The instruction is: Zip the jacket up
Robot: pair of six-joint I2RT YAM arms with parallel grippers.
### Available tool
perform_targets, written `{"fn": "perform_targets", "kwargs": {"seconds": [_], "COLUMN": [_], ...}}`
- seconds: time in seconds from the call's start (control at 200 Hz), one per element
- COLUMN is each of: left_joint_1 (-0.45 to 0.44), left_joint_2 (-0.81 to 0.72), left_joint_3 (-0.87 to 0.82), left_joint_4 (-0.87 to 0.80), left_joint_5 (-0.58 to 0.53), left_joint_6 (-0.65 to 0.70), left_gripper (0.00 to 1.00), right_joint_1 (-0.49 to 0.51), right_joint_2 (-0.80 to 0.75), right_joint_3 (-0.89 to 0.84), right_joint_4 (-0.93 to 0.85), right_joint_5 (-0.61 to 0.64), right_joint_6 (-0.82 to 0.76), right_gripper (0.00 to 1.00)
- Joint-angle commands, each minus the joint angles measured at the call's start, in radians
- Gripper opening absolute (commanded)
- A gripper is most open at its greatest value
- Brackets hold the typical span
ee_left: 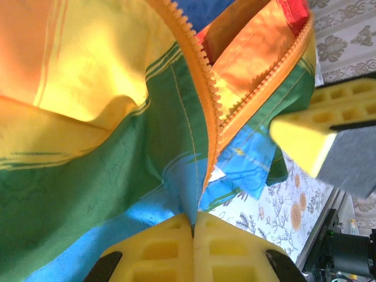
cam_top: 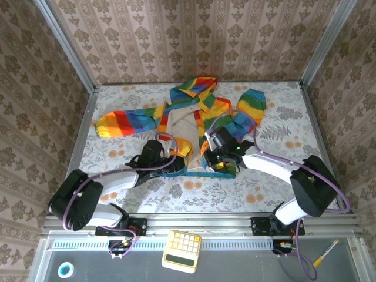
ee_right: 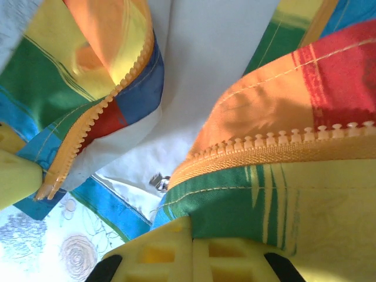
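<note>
Locate the jacket (cam_top: 188, 120) spread on its back across the far centre of the floral table (cam_top: 117, 191), front open, pale lining (cam_top: 181, 123) exposed, hood (cam_top: 197, 88) toward the back wall, sleeves (cam_top: 126, 122) flung outward. Note the left gripper (ee_left: 193, 228) clenched on the jacket's bottom edge, yellow fingers (ee_left: 232, 249) pressed flat together with a fold of blue-and-green cloth drawn between them, just beside the orange zipper (ee_left: 202, 94). Note the right gripper (ee_right: 191, 235) likewise clamped on the opposite front panel, biting the green stripe directly under the tooth row (ee_right: 282, 141). Read both grips as anchors, one per zipper half, low at the hem, intended to bring the two bottom ends together and tension the tapes for engagement. Judge the halves not yet joined; observe them diverging upward in a V in the left wrist view, with the other arm's fingertip (ee_left: 299, 138) near at right. Treat the fabric as thin, limp woven cloth, creasing and billowing readily, glowing where backlit. Expect coarse moulded plastic teeth on a stitched orange tape, stiffer than the panels. Regard the small metallic piece (ee_right: 159, 182) at the hem as possibly the slider pull; too small to confirm. Recognise the finger pads as rigid yellow blocks with recessed rectangular pockets.
</note>
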Motion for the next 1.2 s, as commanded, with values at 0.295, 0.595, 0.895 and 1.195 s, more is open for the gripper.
{"fn": "perform_targets", "kwargs": {"seconds": [0.295,0.595,0.895,1.195], "left_joint_1": [-0.003,-0.098,-0.094,-0.036], "left_joint_2": [-0.097,0.111,0.171,0.127], "left_joint_3": [0.015,0.038,-0.005,-0.045], "left_joint_4": [-0.036,0.094,0.177,0.193], "left_joint_5": [-0.031,-0.065,-0.09,-0.041], "left_joint_6": [0.13,0.08,0.041,0.012], "left_gripper": [0.0,0.0,0.0,0.0], "right_joint_1": [-0.047,-0.046,0.037,0.091], "right_joint_2": [0.016,0.109,0.141,0.175], "right_joint_3": [0.001,0.007,-0.036,-0.015], "right_joint_4": [-0.011,0.05,0.159,0.165], "right_joint_5": [-0.32,-0.329,-0.108,0.063], "right_joint_6": [-0.212,-0.115,0.095,0.126], "right_gripper": [0.0,0.15,0.53,0.16]}}
